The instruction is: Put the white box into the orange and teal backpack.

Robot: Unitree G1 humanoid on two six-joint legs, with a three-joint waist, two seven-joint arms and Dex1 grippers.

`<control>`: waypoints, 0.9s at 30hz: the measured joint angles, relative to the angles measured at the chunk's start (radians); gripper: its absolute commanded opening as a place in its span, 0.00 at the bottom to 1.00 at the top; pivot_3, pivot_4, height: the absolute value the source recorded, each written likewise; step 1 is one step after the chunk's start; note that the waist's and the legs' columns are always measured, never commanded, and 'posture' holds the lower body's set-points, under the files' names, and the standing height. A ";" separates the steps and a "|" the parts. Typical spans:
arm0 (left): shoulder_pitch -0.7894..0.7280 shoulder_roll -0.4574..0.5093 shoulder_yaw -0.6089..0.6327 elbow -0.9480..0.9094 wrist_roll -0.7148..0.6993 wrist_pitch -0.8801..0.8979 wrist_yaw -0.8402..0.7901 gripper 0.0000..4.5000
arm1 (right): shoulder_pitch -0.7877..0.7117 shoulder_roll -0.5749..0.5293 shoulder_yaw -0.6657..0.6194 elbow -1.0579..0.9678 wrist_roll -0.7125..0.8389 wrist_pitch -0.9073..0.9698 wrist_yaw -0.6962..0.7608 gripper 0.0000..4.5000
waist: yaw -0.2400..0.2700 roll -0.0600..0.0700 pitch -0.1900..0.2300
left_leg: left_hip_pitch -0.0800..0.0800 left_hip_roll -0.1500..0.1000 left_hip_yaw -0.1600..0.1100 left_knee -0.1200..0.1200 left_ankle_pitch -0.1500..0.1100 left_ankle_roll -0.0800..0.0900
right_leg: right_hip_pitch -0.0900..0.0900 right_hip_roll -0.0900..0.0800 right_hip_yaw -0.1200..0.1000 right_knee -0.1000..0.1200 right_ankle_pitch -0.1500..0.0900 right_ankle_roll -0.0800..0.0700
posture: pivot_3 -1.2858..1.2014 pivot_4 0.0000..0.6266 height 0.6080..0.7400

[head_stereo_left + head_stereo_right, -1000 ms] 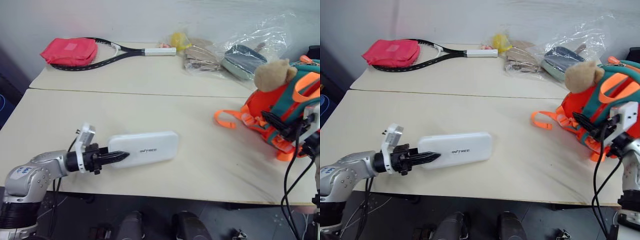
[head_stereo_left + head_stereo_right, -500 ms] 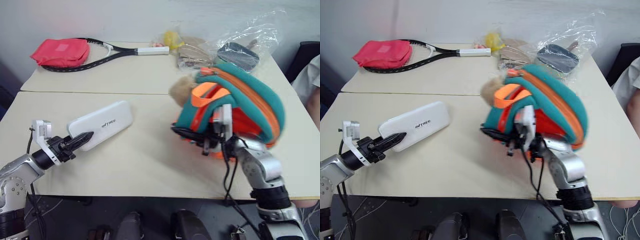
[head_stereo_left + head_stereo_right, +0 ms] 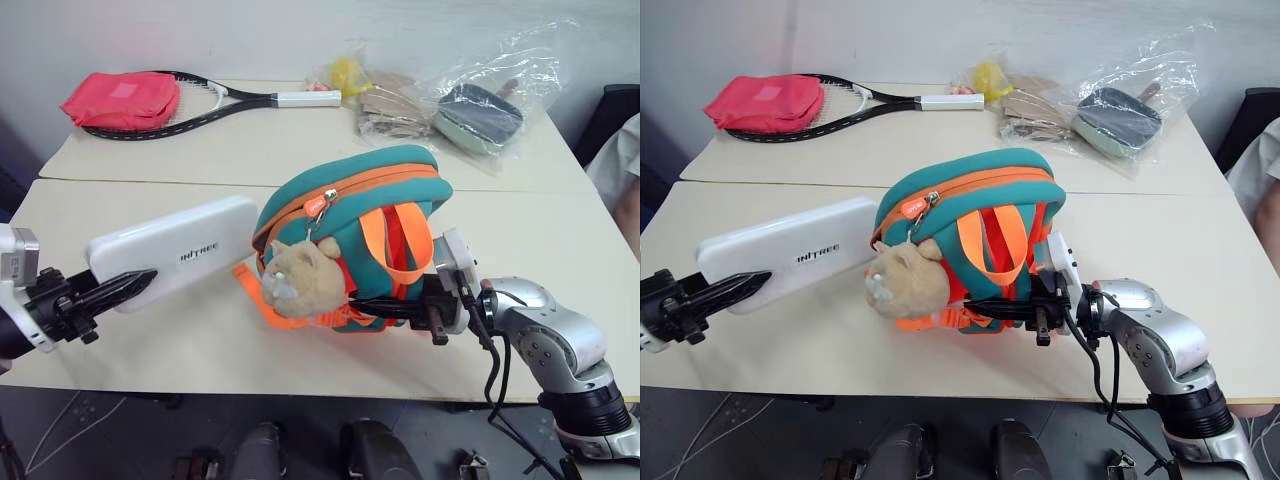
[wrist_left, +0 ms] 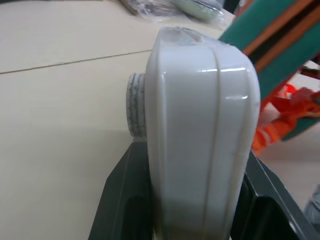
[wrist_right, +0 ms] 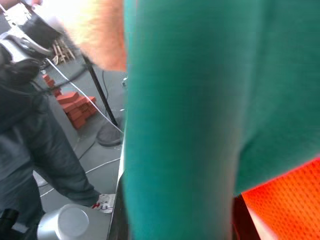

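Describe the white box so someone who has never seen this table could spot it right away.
On the near cream table, look left of the orange and teal backpack. The white box is held off the table in the left gripper, gripped at one end. It is flat, long and round-cornered with small dark lettering, unlike the bagged grey-green case at the back.

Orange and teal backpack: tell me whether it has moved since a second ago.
Yes. The small orange and teal fabric backpack has swung from the table's right edge to its middle, now below and to the left of the clear plastic bag.
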 measured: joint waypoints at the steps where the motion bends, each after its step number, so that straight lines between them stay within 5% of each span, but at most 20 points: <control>1: 0.000 0.022 0.028 -0.001 -0.002 0.005 -0.009 0.29 | -0.001 0.007 0.003 0.001 -0.008 -0.007 -0.001 0.00 | 0.000 0.000 0.000 | 0.000 0.000 -0.001 0.000 0.001 0.000 | 0.000 0.000 -0.001 0.000 0.000 0.000 | 0.52 0.24 1.00; 12: -0.119 0.230 0.302 0.026 -0.246 0.139 -0.078 0.29 | -0.061 0.059 0.025 0.102 -0.085 -0.054 0.011 0.00 | -0.001 0.000 0.000 | 0.000 -0.001 -0.001 0.000 0.001 -0.001 | 0.000 0.000 -0.001 0.001 0.000 0.000 | 0.52 0.24 1.00; 21: -0.076 0.221 0.225 -0.049 -0.331 0.190 -0.114 0.29 | -0.090 0.075 0.032 0.188 -0.139 -0.093 0.048 0.00 | -0.001 0.000 0.000 | 0.000 -0.001 -0.001 0.000 0.002 -0.002 | 0.000 0.000 -0.001 0.002 0.000 -0.001 | 0.52 0.24 1.00; 27: -0.056 0.231 0.028 -0.042 -0.095 -0.014 -0.240 0.29 | -0.103 0.081 0.036 0.204 -0.156 -0.096 0.051 0.00 | 0.000 0.000 0.000 | 0.001 -0.001 -0.001 0.000 0.003 -0.005 | 0.000 0.000 -0.001 0.002 -0.001 -0.001 | 0.52 0.24 1.00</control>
